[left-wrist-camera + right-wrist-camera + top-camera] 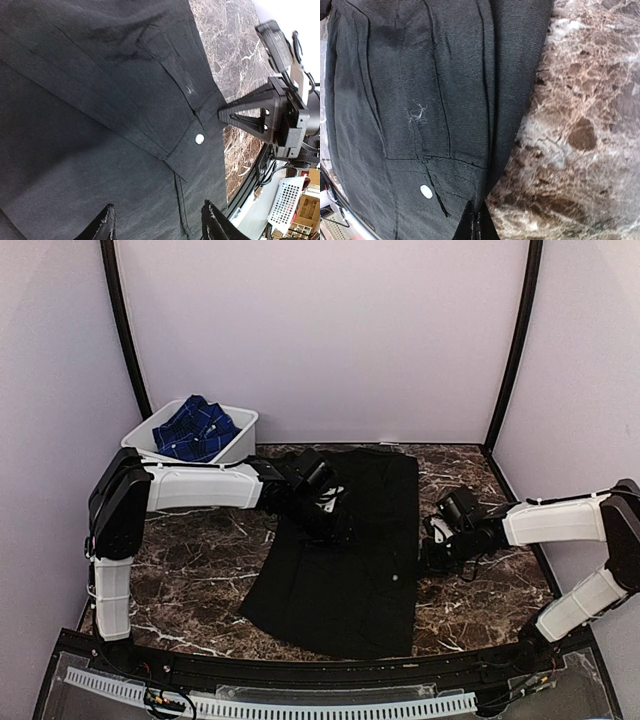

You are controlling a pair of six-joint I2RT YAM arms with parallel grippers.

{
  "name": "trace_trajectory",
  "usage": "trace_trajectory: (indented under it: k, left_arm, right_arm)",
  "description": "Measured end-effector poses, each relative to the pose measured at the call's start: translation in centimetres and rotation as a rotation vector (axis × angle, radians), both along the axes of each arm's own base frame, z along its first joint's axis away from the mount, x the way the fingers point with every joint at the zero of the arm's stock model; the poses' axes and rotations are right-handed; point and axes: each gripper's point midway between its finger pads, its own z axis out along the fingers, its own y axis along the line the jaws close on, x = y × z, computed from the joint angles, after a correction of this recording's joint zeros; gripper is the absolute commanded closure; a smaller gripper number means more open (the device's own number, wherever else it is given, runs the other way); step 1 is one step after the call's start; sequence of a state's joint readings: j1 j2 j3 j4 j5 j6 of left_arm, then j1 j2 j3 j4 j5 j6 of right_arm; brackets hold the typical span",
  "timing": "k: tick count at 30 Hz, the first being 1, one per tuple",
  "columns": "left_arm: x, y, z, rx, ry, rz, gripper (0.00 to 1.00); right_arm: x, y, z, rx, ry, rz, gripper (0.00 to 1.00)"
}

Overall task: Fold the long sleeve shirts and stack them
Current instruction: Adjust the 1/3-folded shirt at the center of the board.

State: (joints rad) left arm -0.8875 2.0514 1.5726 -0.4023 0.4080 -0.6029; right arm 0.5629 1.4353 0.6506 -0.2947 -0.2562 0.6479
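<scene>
A black long sleeve shirt (340,560) lies spread flat on the marble table, with a small white button (199,138) near its right edge. The blue checked shirt (195,428) is bunched up in the white tub at the back left. My left gripper (335,530) hovers over the middle left of the black shirt (100,125), open, its two fingertips apart with only cloth below them (159,207). At the shirt's right edge my right gripper (425,555) is low on the table. Its fingers (477,222) are pressed together on the hem of the black cloth (420,75).
The white plastic tub (243,430) stands at the back left corner against the wall. Bare brown marble (190,560) shows left and right of the black shirt. Black frame posts rise at both back corners, and a dark rail runs along the near edge.
</scene>
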Motion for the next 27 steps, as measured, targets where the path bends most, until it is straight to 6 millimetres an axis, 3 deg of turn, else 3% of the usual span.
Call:
trace_trajectory:
  k: [11, 17, 21, 27]
  left_arm:
    - [1.3, 1.1, 0.0, -0.005, 0.007, 0.01, 0.44]
    - [1.3, 1.1, 0.1, -0.013, 0.009, -0.001, 0.44]
    - [1.3, 1.2, 0.2, -0.017, 0.01, -0.007, 0.44]
    - [1.4, 1.3, 0.3, -0.016, 0.011, -0.008, 0.44]
  right_arm:
    - [-1.6, 0.4, 1.8, 0.053, 0.054, 0.005, 1.0]
    - [-2.9, -0.4, 1.4, 0.01, 0.106, 0.008, 0.76]
    - [-3.1, -0.6, 1.1, 0.0, 0.121, 0.001, 0.77]
    - [-2.9, -0.5, 0.9, 0.004, 0.13, -0.016, 0.86]
